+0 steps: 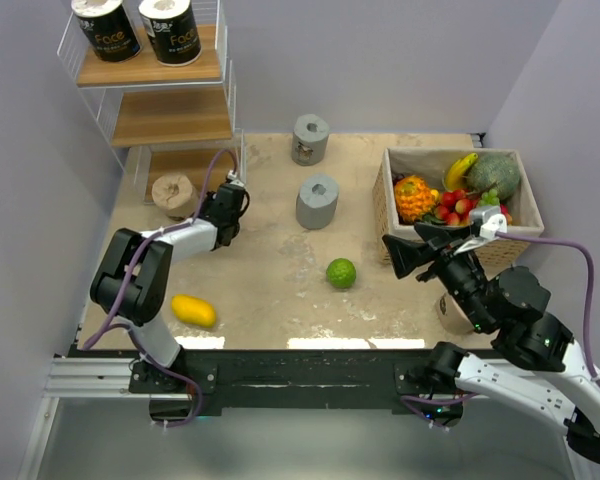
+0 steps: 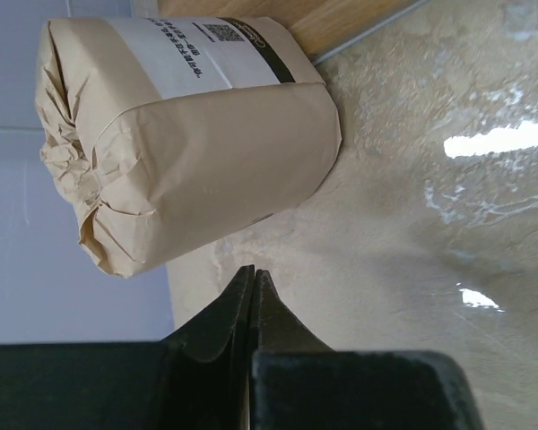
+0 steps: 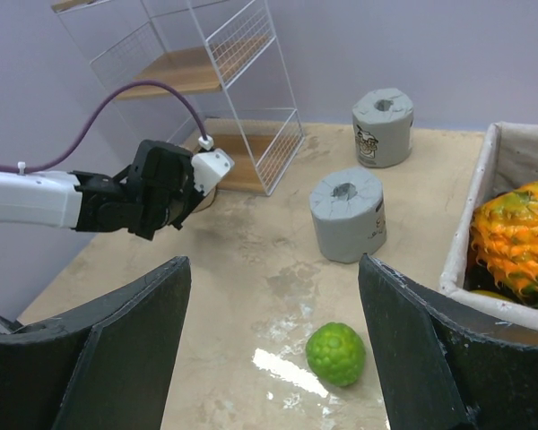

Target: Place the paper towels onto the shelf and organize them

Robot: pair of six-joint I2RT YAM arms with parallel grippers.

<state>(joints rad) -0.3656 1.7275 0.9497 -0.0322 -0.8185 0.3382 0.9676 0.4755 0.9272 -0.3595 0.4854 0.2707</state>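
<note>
Left gripper [image 2: 254, 279], jaws together and empty, faces the tan roll [image 2: 188, 134] by the shelf [image 1: 170, 118] (right gripper [image 3: 273, 269] gapes); next it should stay shut and push the roll onto the shelf.

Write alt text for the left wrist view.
The left gripper is shut on nothing, its black tips pointing at a tan paper-wrapped roll and stopping just short of it. The roll sits on the beige table next to a wooden shelf board.
</note>
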